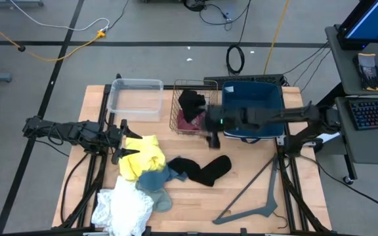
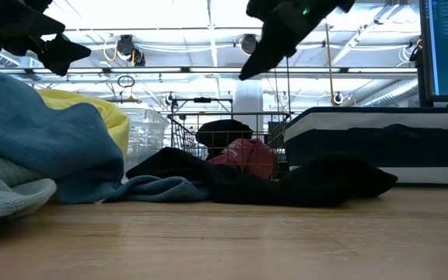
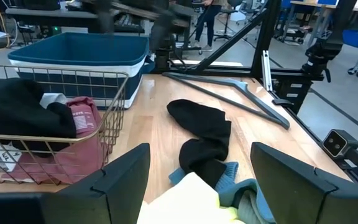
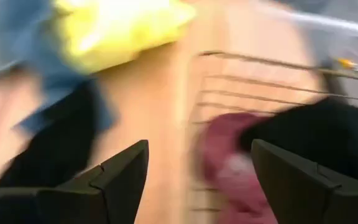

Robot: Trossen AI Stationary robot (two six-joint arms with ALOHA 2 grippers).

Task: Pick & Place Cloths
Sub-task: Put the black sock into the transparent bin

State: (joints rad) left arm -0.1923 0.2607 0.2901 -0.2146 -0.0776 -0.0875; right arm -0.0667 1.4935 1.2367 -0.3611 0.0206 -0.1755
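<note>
Black cloth (image 1: 204, 170) mid-table is targeted next; right gripper (image 1: 213, 139), jaws spread empty beside wire basket (image 1: 178, 121), must be lowered.

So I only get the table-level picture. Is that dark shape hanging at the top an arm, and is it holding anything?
Observer: That is the right arm. Its wrist camera shows the jaws open and empty, and from above they sit just outside the wire basket.
Operator: Where is the other arm?
Observer: The left arm reaches in from the opposite side, with its jaws open over the yellow cloth.
Operator: Is anything hidden behind that blue heap?
Observer: Yes. From above, a white cloth lies at the table's lower left corner, and a grey clothes hanger lies on the wood to the right.
</note>
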